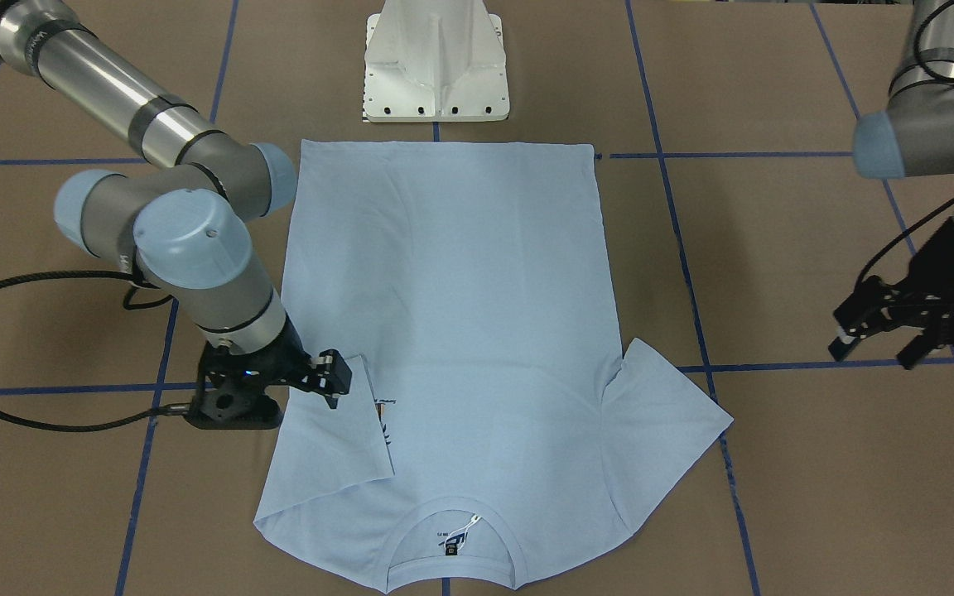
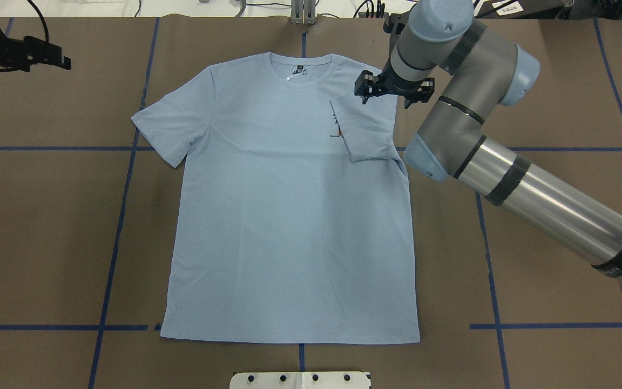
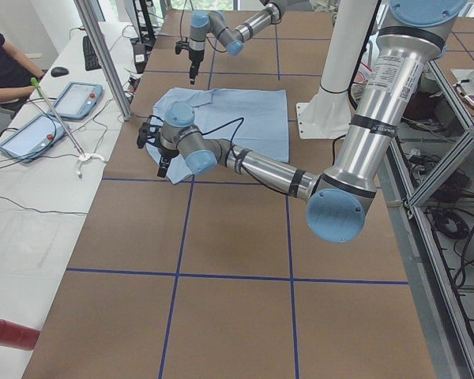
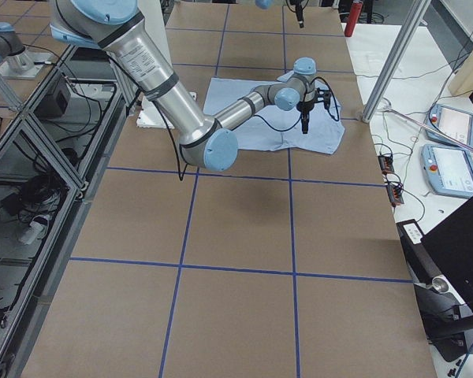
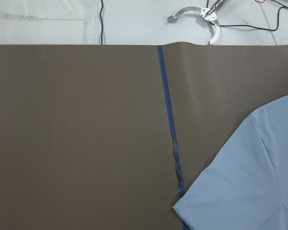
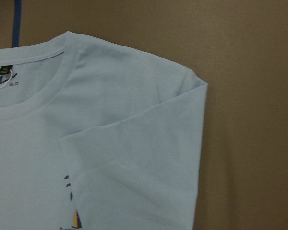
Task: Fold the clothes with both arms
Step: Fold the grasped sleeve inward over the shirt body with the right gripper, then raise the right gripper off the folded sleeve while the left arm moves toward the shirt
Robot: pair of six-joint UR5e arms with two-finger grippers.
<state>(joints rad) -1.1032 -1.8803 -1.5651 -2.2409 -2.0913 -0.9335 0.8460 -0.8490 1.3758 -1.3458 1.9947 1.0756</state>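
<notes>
A brown desk [image 2: 559, 216] marked into squares by blue tape lines [image 2: 122, 216] carries everything. Closest to the white pedestal [image 2: 300, 380], the hem [image 2: 289, 339] of the light blue T-shirt [image 2: 289, 227] lies straight and flat. The body runs away from the robot front side up, with only faint creases.

Farther out, the right sleeve [image 2: 367, 132] is folded inward over the chest and partly covers the chest print [image 2: 336, 127]. The right claw [image 1: 334, 379] hovers just by that sleeve's upper edge. Its jaws seem parted with nothing between them, and the wrist view shows the fold lying loose and flat. The left sleeve [image 2: 168, 127] lies spread out on the desk. The left claw [image 1: 874, 354] hangs well off to that side, jaws apart and empty. Farthest away sits the collar [image 2: 300, 62], at the desk's outer edge.

The step in hand looks like tucking in the sleeves, with one side done. To finish it well:

- The right claw should rise straight up, so a fingertip does not drag the fold back open.
- The left claw should pinch the outer corner of the left sleeve, taking both layers.
- It should carry the sleeve low across the chest.
- The crease should follow the shirt's side edge and mirror the right fold.
- It should let go only once the cloth lies flat.
</notes>
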